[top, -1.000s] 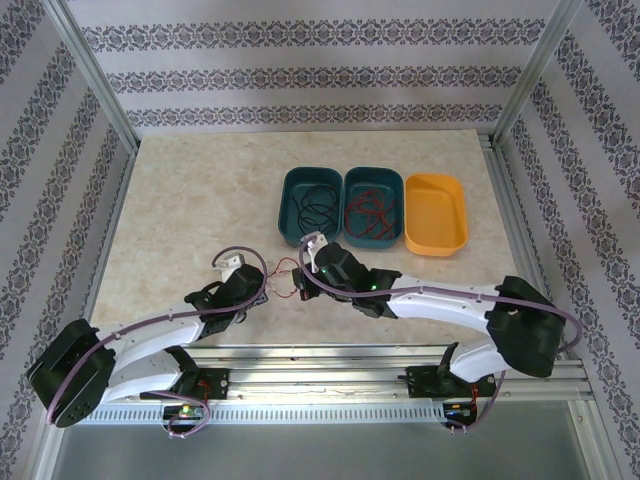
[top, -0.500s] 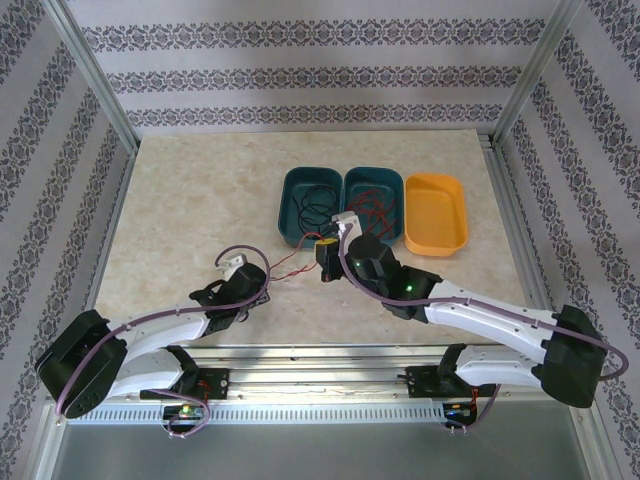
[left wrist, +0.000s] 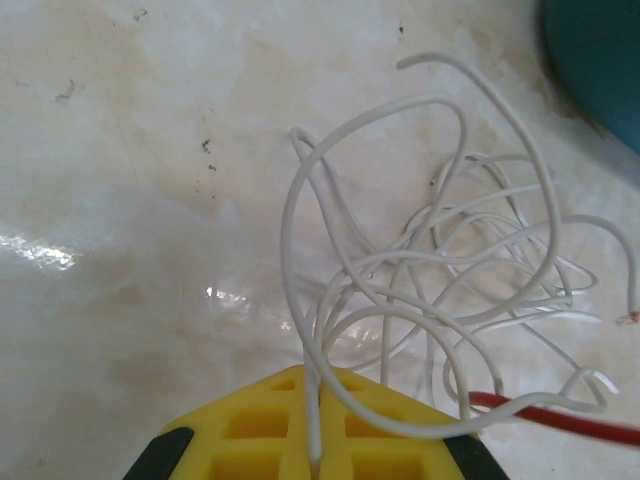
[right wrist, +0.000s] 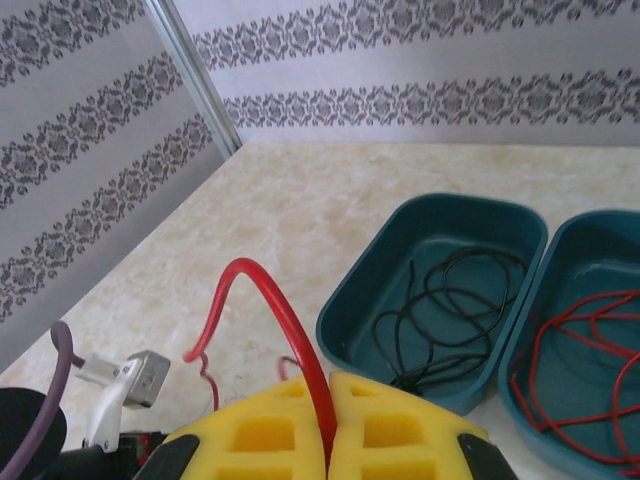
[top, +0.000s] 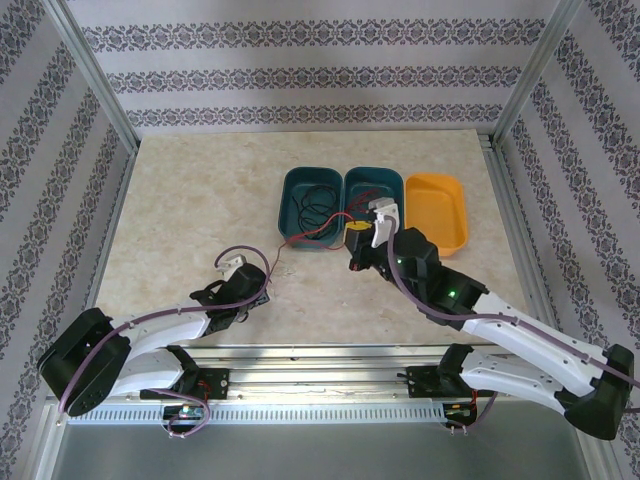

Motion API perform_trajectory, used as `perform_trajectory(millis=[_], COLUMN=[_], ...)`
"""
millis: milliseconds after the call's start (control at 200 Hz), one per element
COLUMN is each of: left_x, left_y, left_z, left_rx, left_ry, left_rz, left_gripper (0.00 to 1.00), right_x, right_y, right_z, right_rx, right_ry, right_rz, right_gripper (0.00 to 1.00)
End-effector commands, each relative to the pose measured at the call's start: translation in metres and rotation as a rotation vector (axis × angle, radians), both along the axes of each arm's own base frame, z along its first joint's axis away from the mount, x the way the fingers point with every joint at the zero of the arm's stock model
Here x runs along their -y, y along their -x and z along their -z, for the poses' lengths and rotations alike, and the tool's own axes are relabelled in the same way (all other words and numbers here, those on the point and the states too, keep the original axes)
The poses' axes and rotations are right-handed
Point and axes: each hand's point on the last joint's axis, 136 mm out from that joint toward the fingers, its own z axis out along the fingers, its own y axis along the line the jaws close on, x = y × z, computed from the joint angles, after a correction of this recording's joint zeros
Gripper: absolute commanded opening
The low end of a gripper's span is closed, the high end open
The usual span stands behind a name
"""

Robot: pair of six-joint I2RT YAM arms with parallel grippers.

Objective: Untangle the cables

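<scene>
At the bottom centre of the left wrist view, the left gripper (left wrist: 315,462) has its yellow fingers pressed together on a strand of the white cable (left wrist: 450,290). The cable's loose loops spread over the tabletop (top: 190,200) just ahead, toward the middle right.

Low in the right wrist view, the right gripper (right wrist: 328,440) is likewise closed, pinching the red cable (right wrist: 268,295), which arches up and to the left from between its fingers. In the overhead view this cable stretches from frame centre down-left to the white tangle.

Toward the right of that wrist view, a black cable (right wrist: 440,310) lies coiled in one teal bin (right wrist: 395,250). A red coil (right wrist: 575,370) lies in the second teal bin (right wrist: 590,250) beside it. An orange bin (top: 436,212) stands furthest right.

The tabletop is pale and marbled. Striped patterned wallpaper (top: 300,60) and metal frame posts (right wrist: 195,75) enclose it.
</scene>
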Motion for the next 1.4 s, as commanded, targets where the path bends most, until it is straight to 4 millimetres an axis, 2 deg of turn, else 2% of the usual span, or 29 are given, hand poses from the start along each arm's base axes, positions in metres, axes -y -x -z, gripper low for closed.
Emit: perform_trajectory(millis=[0, 340, 505, 794, 1039, 1244, 1394], left_x=[-0.003, -0.003, -0.003, -0.001, -0.001, -0.001, -0.001], left_y=[-0.001, 0.000, -0.001, -0.001, 0.000, 0.000, 0.000], left_z=[0.001, 0.002, 0.001, 0.002, 0.001, 0.000, 0.000], left_rx=[0.004, 0.001, 0.005, 0.004, 0.005, 0.006, 0.006], left_ry=[0.016, 0.020, 0.025, 0.034, 0.035, 0.032, 0.030], left_rz=[-0.021, -0.023, -0.025, -0.016, -0.013, -0.012, -0.010], left_gripper=[0.00, 0.00, 0.00, 0.00, 0.00, 0.00, 0.00], right_x=[0.016, 0.046, 0.065, 0.081, 0.094, 0.114, 0.121], right_y=[-0.003, -0.012, -0.031, -0.070, -0.100, -0.122, -0.135], right_z=[-0.022, -0.062, -0.070, -0.085, -0.078, -0.056, -0.038], right_rx=[0.051, 0.082, 0.040, 0.025, 0.006, -0.037, -0.073], right_ry=[0.029, 0.056, 0.102, 0.118, 0.122, 0.116, 0.110], right_rz=[0.046, 0.125, 0.204, 0.263, 0.314, 0.376, 0.383], right_gripper=[0.00, 0.00, 0.00, 0.00, 0.00, 0.00, 0.00])
